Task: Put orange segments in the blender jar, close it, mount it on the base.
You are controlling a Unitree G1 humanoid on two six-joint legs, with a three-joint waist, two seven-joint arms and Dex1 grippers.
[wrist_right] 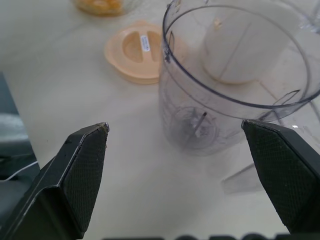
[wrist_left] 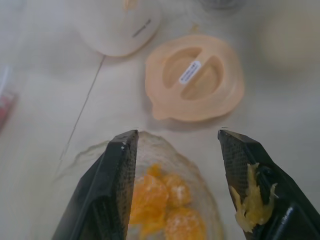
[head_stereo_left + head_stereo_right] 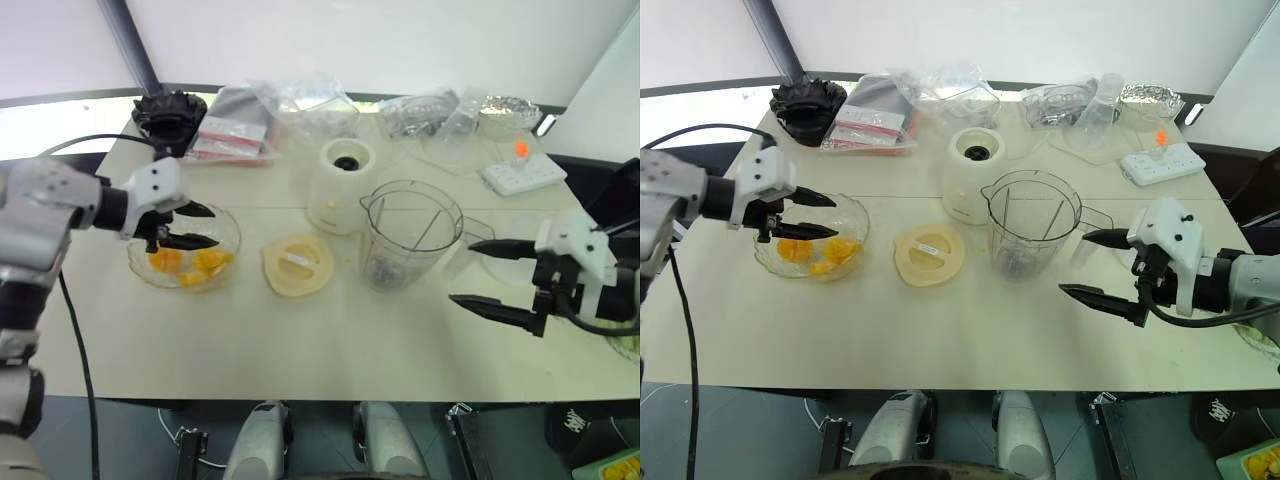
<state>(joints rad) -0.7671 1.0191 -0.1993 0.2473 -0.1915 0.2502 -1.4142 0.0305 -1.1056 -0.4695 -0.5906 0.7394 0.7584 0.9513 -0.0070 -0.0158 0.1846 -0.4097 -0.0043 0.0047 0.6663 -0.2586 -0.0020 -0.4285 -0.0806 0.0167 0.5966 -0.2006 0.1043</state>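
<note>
**Left gripper over the bowl, jar still empty**

At the left of the head views, the left gripper (image 3: 190, 226) hangs over a shallow glass bowl (image 3: 228, 232) of glossy orange segments (image 3: 190, 263), its jaws partly apart and gripping nothing. The left wrist view adds what the head views miss: pale pulp (image 2: 251, 205) stuck on one textured black finger (image 2: 260, 185). At centre lies the flat cream lid (image 3: 929, 253), a small label across its grip. Behind it sits the squat cream base (image 3: 971, 172), with a dark round socket. Right of centre stands the clear ribbed jar (image 3: 1030, 237), upright, uncovered and empty; the right wrist view looks down onto its blade hub. At the right, the right gripper (image 3: 1095, 264) gapes wide, empty, near the jar.
</note>
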